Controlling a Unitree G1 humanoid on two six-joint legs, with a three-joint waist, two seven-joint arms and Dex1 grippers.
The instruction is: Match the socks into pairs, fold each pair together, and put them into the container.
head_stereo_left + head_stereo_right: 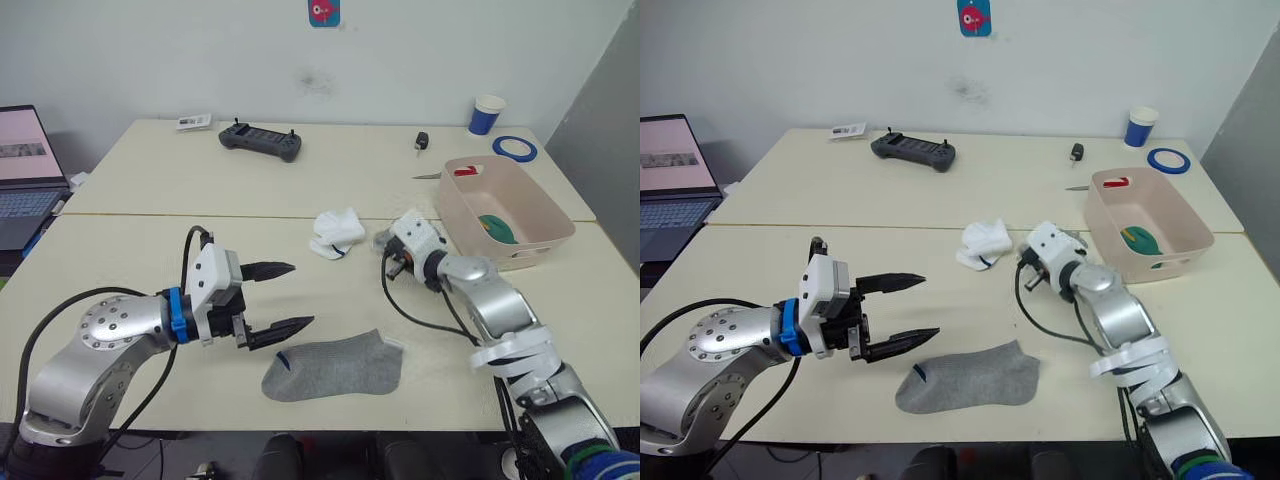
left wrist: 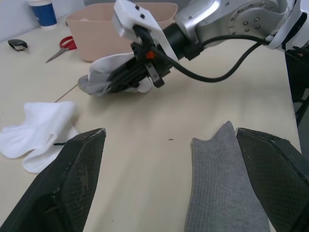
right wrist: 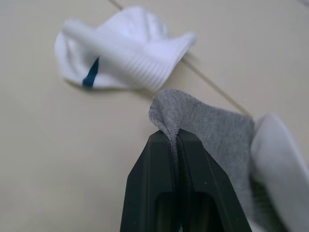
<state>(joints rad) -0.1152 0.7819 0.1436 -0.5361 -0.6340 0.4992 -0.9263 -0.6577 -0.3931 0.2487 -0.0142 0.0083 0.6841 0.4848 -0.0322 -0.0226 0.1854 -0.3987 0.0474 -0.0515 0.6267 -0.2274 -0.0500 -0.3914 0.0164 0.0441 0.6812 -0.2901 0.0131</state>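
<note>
Grey sock (image 1: 335,369) flat on table (image 1: 150,250), just beside wide-open left gripper (image 1: 285,297); right gripper (image 3: 177,145) pinching second grey sock (image 3: 212,128) near container (image 1: 530,215).

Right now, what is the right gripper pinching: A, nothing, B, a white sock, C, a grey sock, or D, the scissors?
C: the right gripper has its fingers closed on a fold of the grey sock, while the white sock lies apart on the table beyond it.

Silver arms, black cables, white wrist housings, blue collar, black-fingered left claw (image 1: 282,297).
</note>
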